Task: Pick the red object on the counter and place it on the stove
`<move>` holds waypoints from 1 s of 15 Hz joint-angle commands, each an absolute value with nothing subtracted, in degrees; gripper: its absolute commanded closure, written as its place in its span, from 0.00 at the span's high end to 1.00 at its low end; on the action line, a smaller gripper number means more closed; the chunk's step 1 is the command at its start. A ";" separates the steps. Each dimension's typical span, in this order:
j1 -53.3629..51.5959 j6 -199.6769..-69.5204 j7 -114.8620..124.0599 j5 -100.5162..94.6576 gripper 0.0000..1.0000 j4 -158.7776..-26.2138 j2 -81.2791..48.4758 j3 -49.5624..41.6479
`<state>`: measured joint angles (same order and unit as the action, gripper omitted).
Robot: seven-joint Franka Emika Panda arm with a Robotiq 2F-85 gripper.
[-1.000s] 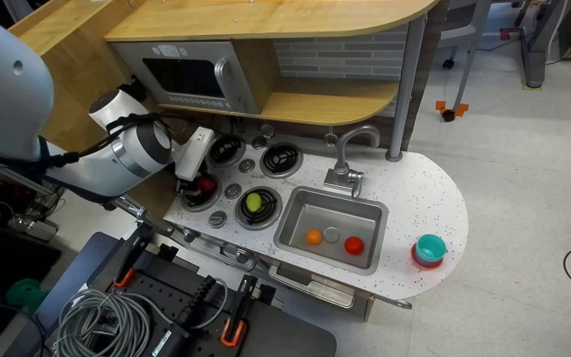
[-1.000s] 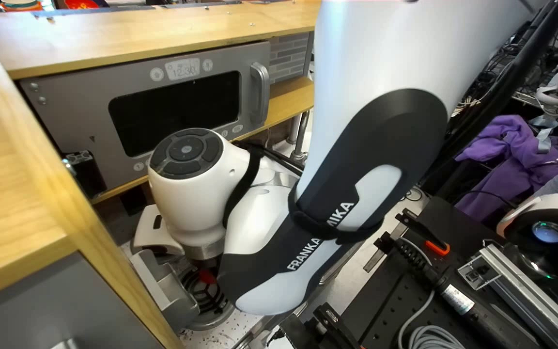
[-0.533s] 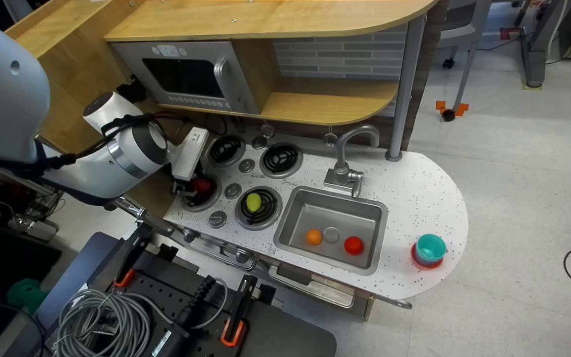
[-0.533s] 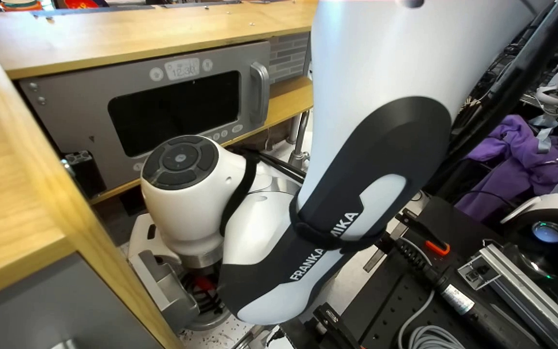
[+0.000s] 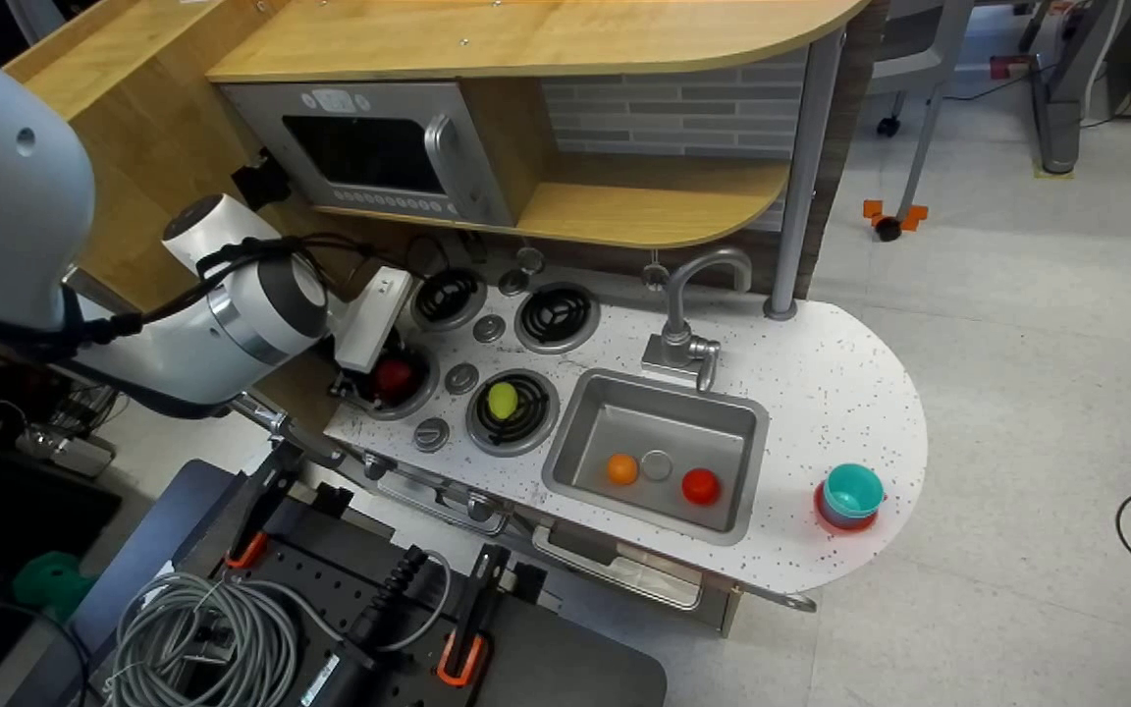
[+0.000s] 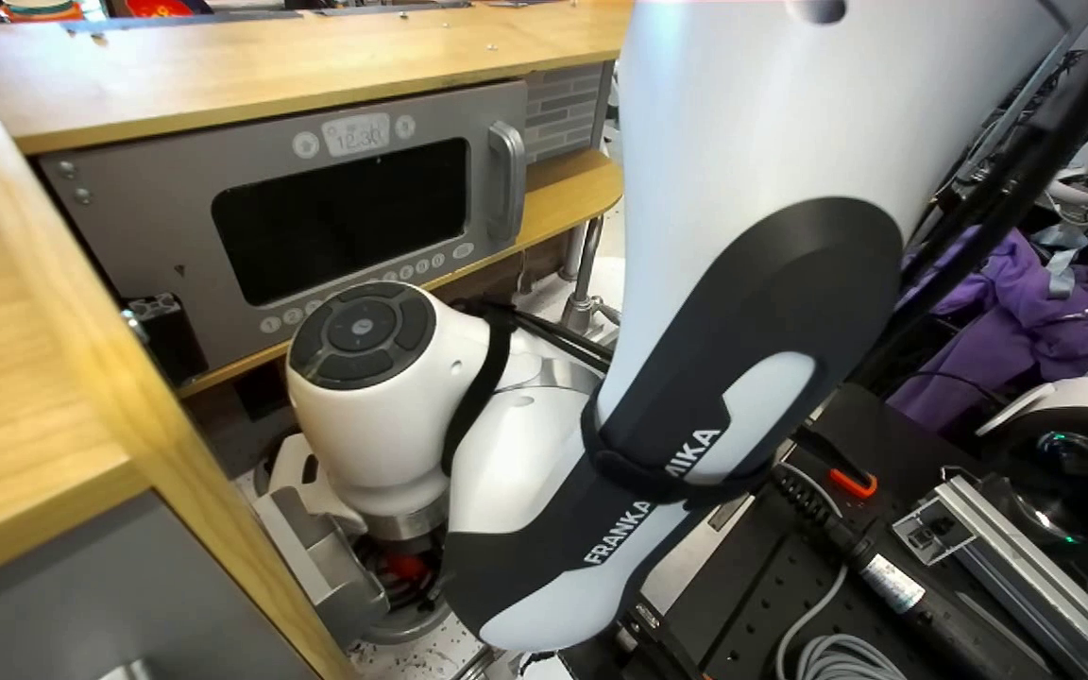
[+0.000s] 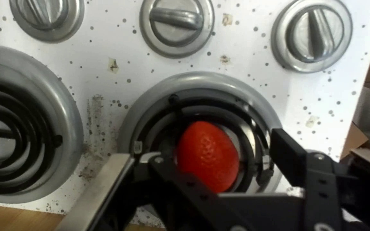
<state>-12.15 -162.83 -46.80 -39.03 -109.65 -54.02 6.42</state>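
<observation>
While your gripper (image 7: 209,154) stands low over the stove (image 7: 108,45), its fingers (image 7: 289,157) are spread on either side of the red object (image 7: 209,147), which sits on a burner (image 7: 201,80) in the wrist view. You have a visible gap between it and the finger at right; at left a finger overlaps it, and contact cannot be judged. A silver rim encircles the spot, three knobs (image 7: 176,24) line the top, and the stove's edge runs past the finger at right. A wooden upright (image 6: 249,567) stands near your arm (image 6: 506,463) in an exterior view; a green piece (image 5: 503,401) sits on the next burner (image 5: 516,451). From the wrist, the red object's long axis slants upper left to lower right; its tip cannot be told.
</observation>
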 commanded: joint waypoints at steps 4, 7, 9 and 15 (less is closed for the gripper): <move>-9.47 -160.65 -43.49 -36.96 1.00 -111.31 -51.22 7.36; -7.78 -158.39 -41.24 -34.53 1.00 -112.48 -49.48 6.73; -7.16 -157.40 -37.70 -32.13 1.00 -114.48 -47.30 5.71; -2.83 -155.61 -29.38 -24.17 1.00 -124.45 -37.59 6.17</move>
<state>-4.72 -157.93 -32.98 -27.88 -117.76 -44.64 5.45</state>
